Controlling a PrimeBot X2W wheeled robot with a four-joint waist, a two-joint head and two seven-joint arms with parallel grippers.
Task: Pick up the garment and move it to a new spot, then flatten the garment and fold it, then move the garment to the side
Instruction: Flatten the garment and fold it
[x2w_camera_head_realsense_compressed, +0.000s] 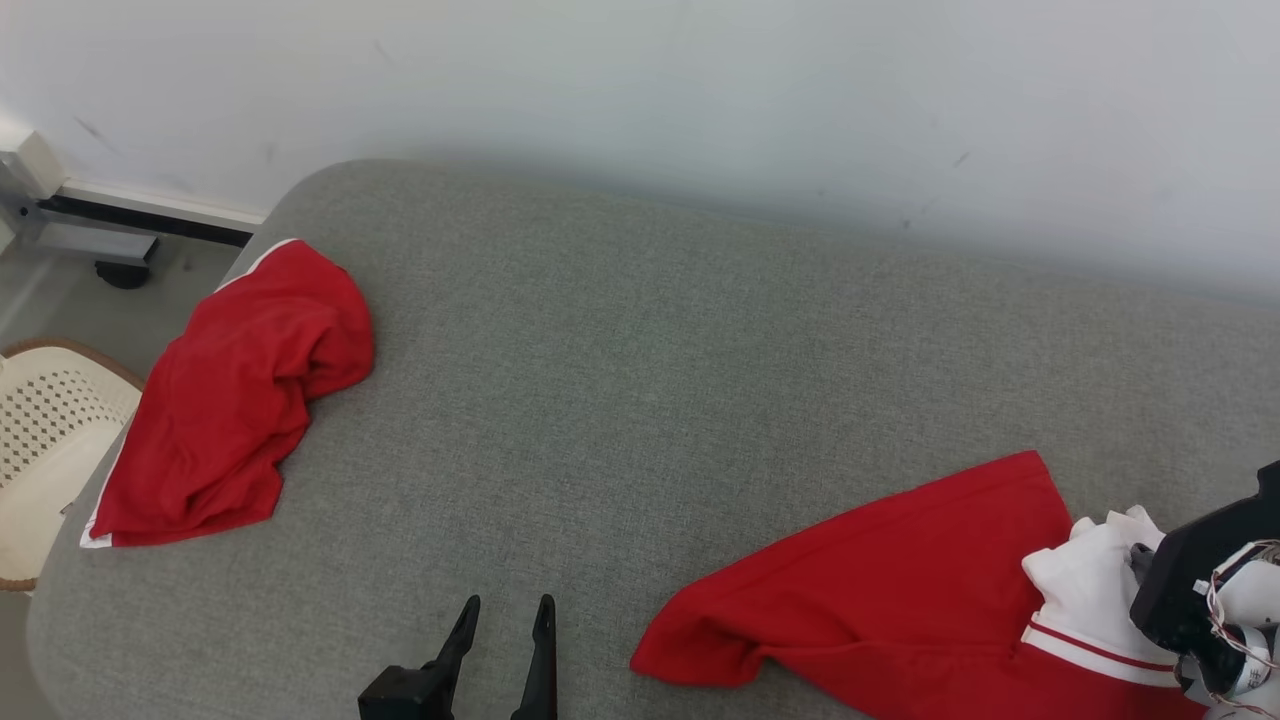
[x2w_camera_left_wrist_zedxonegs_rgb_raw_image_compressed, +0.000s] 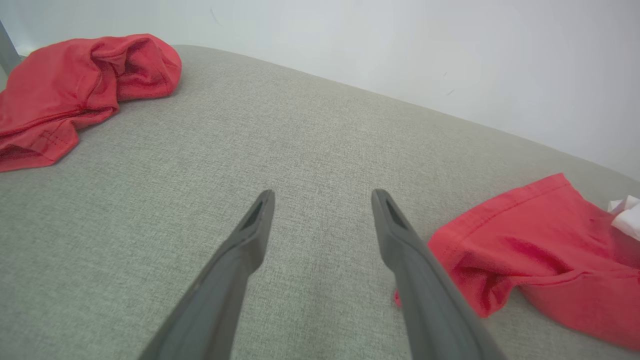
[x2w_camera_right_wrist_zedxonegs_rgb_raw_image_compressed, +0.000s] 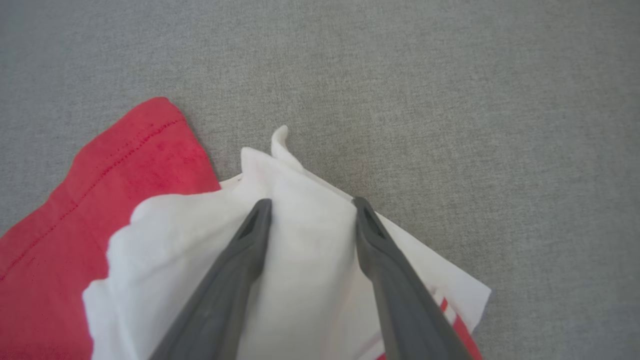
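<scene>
The right gripper (x2w_camera_right_wrist_zedxonegs_rgb_raw_image_compressed: 312, 202) is released, fingers apart over the crumpled white fold of the garment (x2w_camera_right_wrist_zedxonegs_rgb_raw_image_compressed: 115, 190), its smooth red cloth to the left. The left gripper (x2w_camera_left_wrist_zedxonegs_rgb_raw_image_compressed: 322, 192) is spread wide above the woven grey cushion (x2w_camera_left_wrist_zedxonegs_rgb_raw_image_compressed: 300, 125).

Garment (x2w_camera_head_realsense_compressed: 900, 580) right, other garment (x2w_camera_head_realsense_compressed: 235, 400) far left

Wide bare grey surface (x2w_camera_head_realsense_compressed: 650, 380) between crumpled red garment (x2w_camera_head_realsense_compressed: 230, 400) and red-and-white garment (x2w_camera_head_realsense_compressed: 900, 590) — wall (x2w_camera_head_realsense_compressed: 700, 90) behind
</scene>
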